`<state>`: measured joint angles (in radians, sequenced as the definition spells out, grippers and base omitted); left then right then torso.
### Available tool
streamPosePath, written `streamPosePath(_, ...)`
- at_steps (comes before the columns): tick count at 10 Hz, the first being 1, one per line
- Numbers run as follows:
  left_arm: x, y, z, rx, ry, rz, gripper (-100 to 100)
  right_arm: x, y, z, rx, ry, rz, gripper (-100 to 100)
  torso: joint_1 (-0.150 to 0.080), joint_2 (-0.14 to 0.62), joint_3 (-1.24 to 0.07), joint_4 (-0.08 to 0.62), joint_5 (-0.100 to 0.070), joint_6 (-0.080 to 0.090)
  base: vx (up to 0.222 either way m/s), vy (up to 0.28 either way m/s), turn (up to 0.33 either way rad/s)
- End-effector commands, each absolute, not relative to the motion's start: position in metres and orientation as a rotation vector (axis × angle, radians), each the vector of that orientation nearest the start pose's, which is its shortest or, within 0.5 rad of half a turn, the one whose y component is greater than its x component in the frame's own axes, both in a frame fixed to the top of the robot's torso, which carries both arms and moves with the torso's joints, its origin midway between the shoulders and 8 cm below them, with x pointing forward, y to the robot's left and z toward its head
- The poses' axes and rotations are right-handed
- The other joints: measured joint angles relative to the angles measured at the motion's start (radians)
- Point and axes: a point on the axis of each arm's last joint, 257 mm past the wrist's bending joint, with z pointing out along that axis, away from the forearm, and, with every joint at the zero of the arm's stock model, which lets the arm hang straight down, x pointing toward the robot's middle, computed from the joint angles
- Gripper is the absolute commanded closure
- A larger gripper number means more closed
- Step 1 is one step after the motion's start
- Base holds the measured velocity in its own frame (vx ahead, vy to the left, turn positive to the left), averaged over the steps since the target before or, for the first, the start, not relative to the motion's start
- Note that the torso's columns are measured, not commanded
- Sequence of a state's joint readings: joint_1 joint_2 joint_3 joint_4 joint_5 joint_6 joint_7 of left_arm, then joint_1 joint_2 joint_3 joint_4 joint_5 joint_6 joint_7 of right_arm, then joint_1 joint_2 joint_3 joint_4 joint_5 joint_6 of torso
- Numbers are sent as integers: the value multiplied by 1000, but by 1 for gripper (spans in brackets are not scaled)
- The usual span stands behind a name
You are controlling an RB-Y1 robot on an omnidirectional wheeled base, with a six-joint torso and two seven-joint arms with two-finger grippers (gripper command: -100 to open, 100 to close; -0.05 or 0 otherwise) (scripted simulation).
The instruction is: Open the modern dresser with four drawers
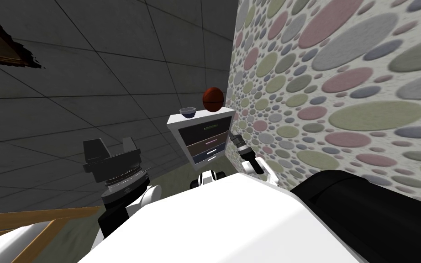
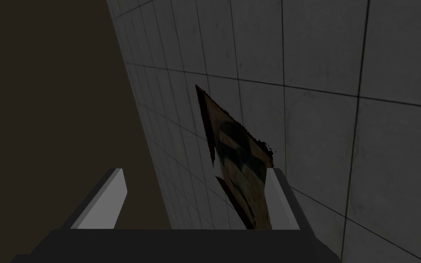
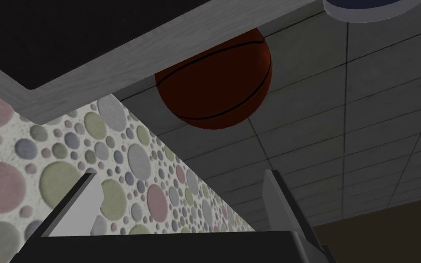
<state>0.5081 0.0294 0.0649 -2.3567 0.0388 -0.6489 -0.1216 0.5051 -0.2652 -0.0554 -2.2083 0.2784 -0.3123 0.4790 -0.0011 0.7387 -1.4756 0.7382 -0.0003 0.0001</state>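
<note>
A white dresser stands against the spotted wall, its drawer fronts dark grey, brown and dark blue, each with a thin handle. All drawers look closed. A brown ball and a small bowl rest on its top. My right gripper is beside the dresser's right edge, about level with the upper drawers. In the right wrist view it stands open, looking up past the dresser's top edge at the ball. My left gripper is raised away to the left, open and holding nothing.
The spotted wall runs close along my right. A dark tiled wall lies behind the dresser. A wooden frame sits at the lower left near my base.
</note>
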Motion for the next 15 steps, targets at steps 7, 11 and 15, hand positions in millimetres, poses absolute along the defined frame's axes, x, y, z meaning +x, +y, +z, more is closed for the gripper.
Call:
streamPosePath(7, 294, 289, 82, -433, 484, -1190, 0, 398, -293, -76, -145, 1249, 108, -100, 2, -2, -1, -1, 1, 0, 13, 86, -22)
streamPosePath(11, 294, 289, 82, -433, 484, -1190, 0, 407, -306, -88, -316, 1268, -105, -100, 1, 0, 0, 0, 1, 0, 10, 84, -2)
streamPosePath(15, 294, 289, 82, -433, 484, -1190, 0, 417, -320, -98, -471, 1273, -296, -100, 0, -1, -1, 0, 0, 0, 10, 81, 19)
